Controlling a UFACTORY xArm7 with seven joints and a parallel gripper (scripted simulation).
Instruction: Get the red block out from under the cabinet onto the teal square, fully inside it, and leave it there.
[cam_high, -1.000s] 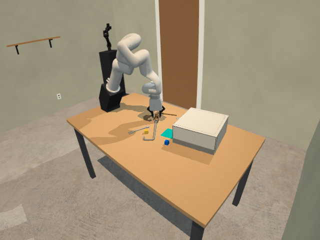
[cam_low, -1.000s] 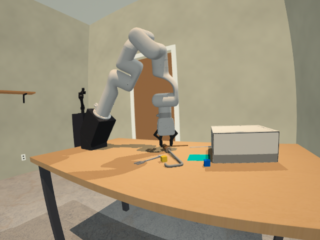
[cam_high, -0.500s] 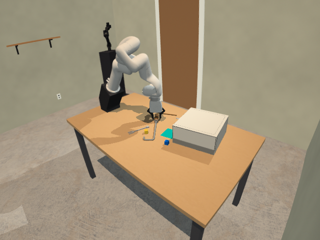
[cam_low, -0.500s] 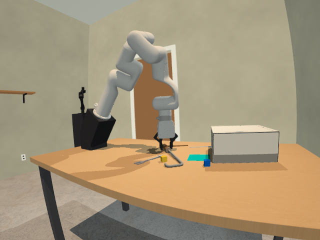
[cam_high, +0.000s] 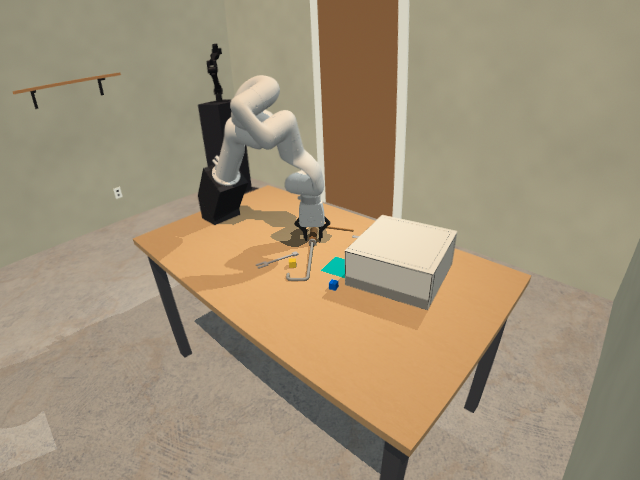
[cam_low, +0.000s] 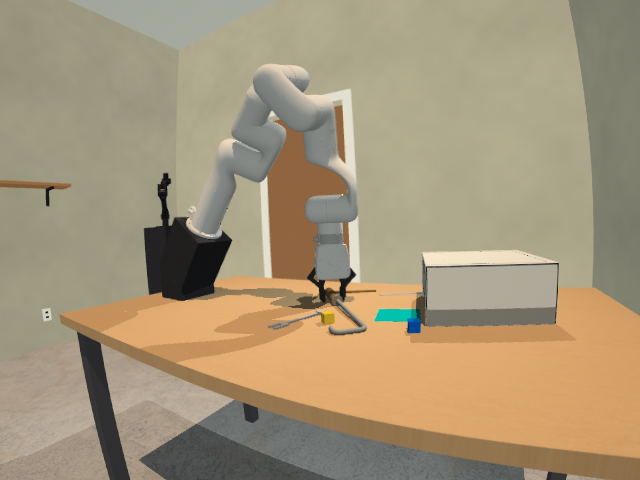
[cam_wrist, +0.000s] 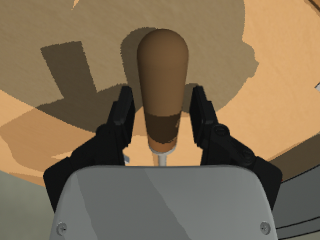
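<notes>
The red block is not in sight; the gap under the beige cabinet (cam_high: 400, 258) (cam_low: 488, 294) is dark. The teal square (cam_high: 333, 266) (cam_low: 395, 315) lies flat on the table against the cabinet's left side. A grey hook tool (cam_high: 309, 263) (cam_low: 346, 317) with a brown wooden handle (cam_wrist: 162, 87) lies on the table. My gripper (cam_high: 312, 236) (cam_low: 331, 294) (cam_wrist: 162, 98) is low over the table, open, with its fingers on either side of the handle and a small gap on each side.
A yellow block (cam_high: 292, 264) (cam_low: 327, 317) and a grey fork-like tool (cam_high: 276, 260) (cam_low: 294, 321) lie left of the hook. A blue block (cam_high: 333, 284) (cam_low: 413, 325) sits at the cabinet's front corner. A thin wooden stick (cam_high: 338, 228) lies behind the gripper.
</notes>
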